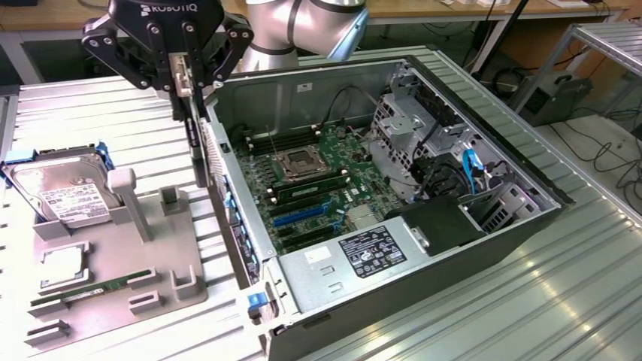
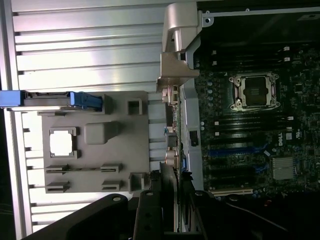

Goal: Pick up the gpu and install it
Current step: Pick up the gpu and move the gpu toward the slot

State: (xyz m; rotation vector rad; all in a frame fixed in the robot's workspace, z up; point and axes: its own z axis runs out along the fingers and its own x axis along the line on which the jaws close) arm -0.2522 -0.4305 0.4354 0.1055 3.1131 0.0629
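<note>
My gripper (image 1: 182, 79) is shut on the gpu (image 1: 198, 150), a thin dark card that hangs edge-on and upright below the fingers. It hovers just outside the open computer case's wall (image 1: 233, 218), on the side at the exterior view's left, between the case and the grey parts holder (image 1: 150, 256). In the wrist view the gpu (image 2: 170, 145) runs as a narrow strip from between my fingertips (image 2: 150, 212) to its silvery end bracket (image 2: 177, 55). It lies alongside the case edge, with the motherboard (image 2: 260, 130) and blue slots (image 2: 235, 150) beyond.
The open case (image 1: 501, 218) shows a motherboard (image 1: 321, 177), CPU socket (image 1: 299, 162), blue slots (image 1: 299, 216), drive cage (image 1: 407, 128) and labelled power supply (image 1: 366, 252). The grey holder carries a hard drive (image 1: 60, 197), a CPU (image 1: 60, 265) and a RAM stick (image 1: 86, 295).
</note>
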